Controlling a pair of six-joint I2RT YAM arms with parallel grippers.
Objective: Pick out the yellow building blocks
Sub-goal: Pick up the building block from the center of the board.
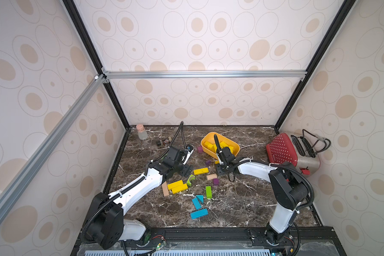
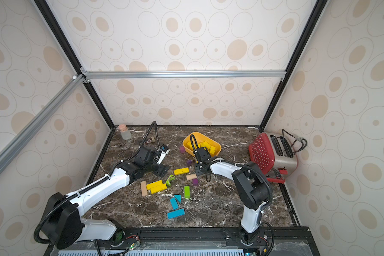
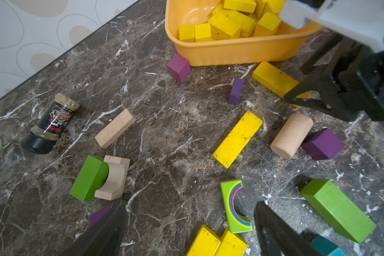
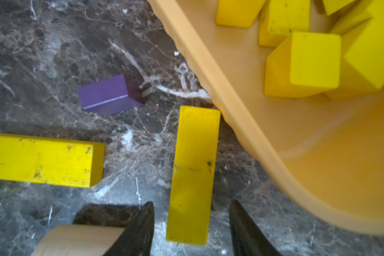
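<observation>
Several yellow building blocks [image 1: 211,146] lie in the orange-yellow tub [image 1: 213,133], also seen in the left wrist view [image 3: 224,24]. One yellow bar [image 4: 193,172] lies on the marble beside the tub wall [image 4: 242,124]. My right gripper [image 4: 190,205] is open astride its near end, with a gap at each finger. Another yellow bar [image 1: 200,171] lies flat mid-table. Two more yellow bars [image 1: 177,186] lie side by side nearer the front. My left gripper [image 3: 190,204] hangs wide open and holds nothing, just above that pair [image 3: 217,242].
A red toaster [image 1: 284,150] stands upright at the right wall. A corked glass bottle [image 1: 141,131] and a spice jar [image 3: 51,124] sit at the back left. Purple cubes [image 3: 179,67], green blocks [image 3: 337,210], blue blocks [image 1: 198,213] and plain wooden pieces [image 3: 292,135] are scattered mid-table.
</observation>
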